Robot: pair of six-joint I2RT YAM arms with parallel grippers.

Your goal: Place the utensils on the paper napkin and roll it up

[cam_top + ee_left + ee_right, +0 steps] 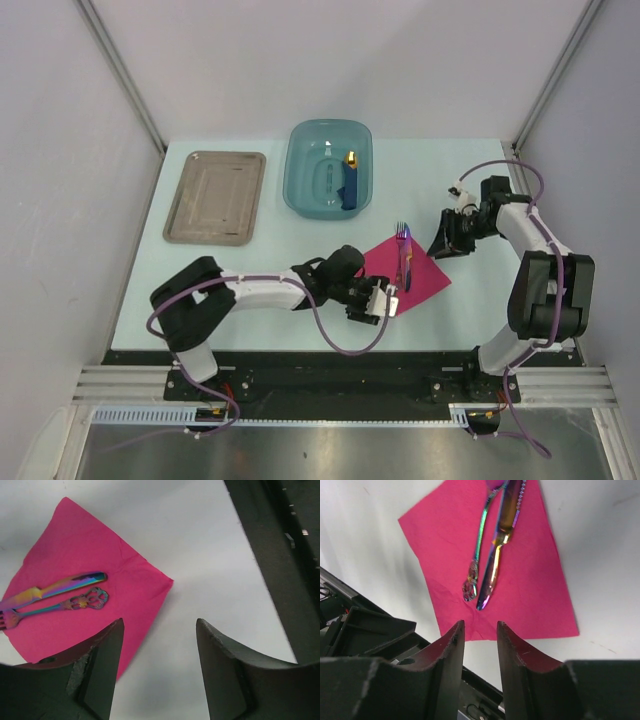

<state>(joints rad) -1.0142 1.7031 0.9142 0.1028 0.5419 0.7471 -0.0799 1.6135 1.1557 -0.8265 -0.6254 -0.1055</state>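
Left jaws: spread wide with nothing in them, low over the bench [270,295], right at the near corner of the paper napkin [115,575].
Right jaws: only a thin gap between them and nothing pinched. They hang on the other side of the napkin, a little apart from it.
Utensils [405,262]: a knife [55,586] and a fork [65,605] lie side by side across the middle of the napkin, just ahead of both pairs of jaws.
Step in hand: the utensils look laid down already, so I think the rolling comes now.
How to do it well: slide one left jaw under the thin corner and pinch only the paper, not the bench. Lift it slowly, fold it over the handles and keep the roll tight. The paper is light and may slip or tear, so the right jaws could hold the far side down.
Left wrist view: shows how close the napkin corner is to the left jaws — the top view cannot show that, as the wrist covers it.
Right wrist view: shows the knife's toothed edge and the thin gap in the right jaws.
Top view: only here do we see the grey tray [215,197] and the blue tub [305,160], far behind both pairs of jaws.
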